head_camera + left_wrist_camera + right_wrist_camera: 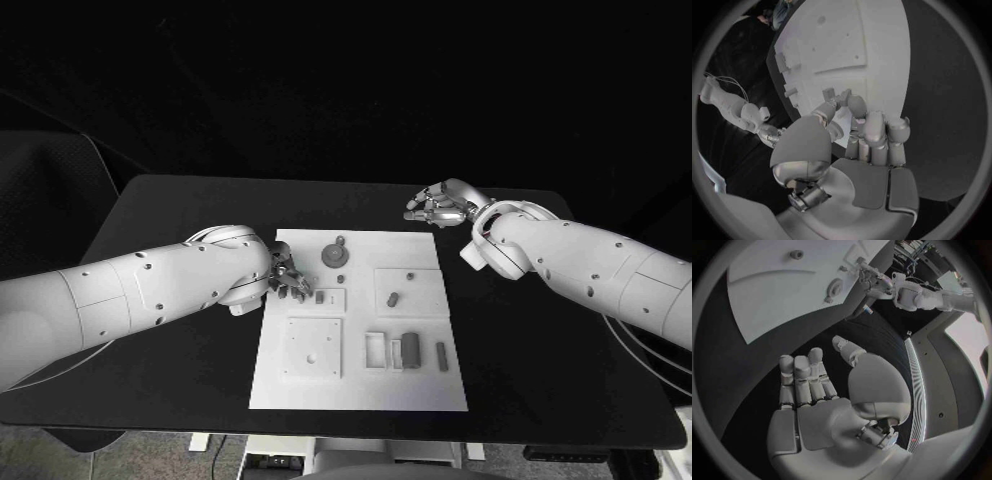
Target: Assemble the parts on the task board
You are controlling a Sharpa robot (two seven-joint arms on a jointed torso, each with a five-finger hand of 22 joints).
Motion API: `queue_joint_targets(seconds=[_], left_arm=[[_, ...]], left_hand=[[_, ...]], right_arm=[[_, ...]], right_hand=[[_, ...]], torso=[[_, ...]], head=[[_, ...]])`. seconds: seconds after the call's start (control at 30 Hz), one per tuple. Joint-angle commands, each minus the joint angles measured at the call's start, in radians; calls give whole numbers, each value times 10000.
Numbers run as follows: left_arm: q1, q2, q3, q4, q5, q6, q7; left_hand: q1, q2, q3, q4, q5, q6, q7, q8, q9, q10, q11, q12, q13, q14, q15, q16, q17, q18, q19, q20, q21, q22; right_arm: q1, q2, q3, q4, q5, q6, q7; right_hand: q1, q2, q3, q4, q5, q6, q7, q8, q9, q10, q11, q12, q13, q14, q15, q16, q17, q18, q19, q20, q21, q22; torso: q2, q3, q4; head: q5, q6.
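The white task board lies mid-table, with several small grey parts on it. A round part sits near its far edge, and a small part lies in a recess by its left edge. Longer bars lie nearer me. My left hand hovers at the board's left edge beside that small part, its fingers curled in and the thumb tip close to a fingertip; a small grey part is held between them. My right hand is over the black table beyond the board's far right corner, palm bare, holding nothing.
Raised white blocks and a square plate stand on the board. Black table surrounds the board on all sides. In the right wrist view the board, the round part and my left hand lie ahead.
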Motion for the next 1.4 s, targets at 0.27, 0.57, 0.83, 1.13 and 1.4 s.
queue_joint_targets(seconds=[0.27, 0.57, 0.83, 1.13, 1.4], left_arm=[[-14, -14, -11, 0, 22, 104, -57], [-14, -32, -11, 8, 16, 23, -67], [-14, -88, -7, 39, -45, -107, 31], [10, -246, 154, 147, 233, -408, 101], [38, -366, 523, 226, 360, -670, 230]], left_hand=[[-303, -38, -359, 6, -355, -408, 363, -54, -28, -97, -32, 94, 10, -137, -2, 101, -49, 448, -70, -25, 229, -7], [-506, -71, -608, 47, -522, -422, 367, -61, -30, -109, -32, 118, 14, -155, -3, 134, -71, 455, -86, -22, 227, -11], [-517, -51, -621, 52, -525, -421, 366, -60, -30, -110, -33, 120, 14, -156, -3, 137, -72, 456, -87, -23, 227, -12], [-213, 242, -499, -32, -466, -359, 335, -25, -13, -160, -47, 121, 4, -207, -16, 147, -116, 501, -108, -42, 205, -29], [768, 723, 250, -83, -405, -399, 345, -43, -23, -355, 18, 60, -65, -389, 15, 98, -307, 499, -223, -9, 85, -106]], right_arm=[[-9, 4, 0, 8, -17, 165, 48], [-24, 11, 0, 2, -17, 175, 47], [-31, 11, 0, -9, -17, 173, 49], [-36, 10, 0, -20, -17, 168, 50], [-45, 7, 0, -24, -17, 168, 47]], right_hand=[[-108, 26, 62, 18, -50, -25, 62, 58, -13, -82, 19, 52, -9, -82, -3, -14, -14, -116, -56, 7, 220, -12], [-108, 26, 63, 17, -50, -25, 62, 58, -13, -82, 19, 53, -10, -82, -3, -14, -14, -116, -56, 6, 220, -12], [-109, 26, 64, 16, -49, -25, 62, 58, -14, -82, 19, 53, -11, -83, -3, -13, -15, -116, -56, 6, 220, -13], [-110, 28, 66, 16, -49, -26, 62, 58, -14, -82, 19, 54, -12, -83, -3, -13, -15, -116, -56, 6, 221, -13], [-111, 29, 67, 15, -49, -26, 62, 59, -14, -82, 19, 55, -12, -83, -3, -12, -16, -116, -56, 6, 222, -14]], torso=[[-2, -9, 0], [0, -9, 5], [-3, -5, 1], [-7, -4, 6], [-13, -11, 9]], head=[[-4, -17], [-6, -22], [1, -11], [6, 39], [2, 93]])
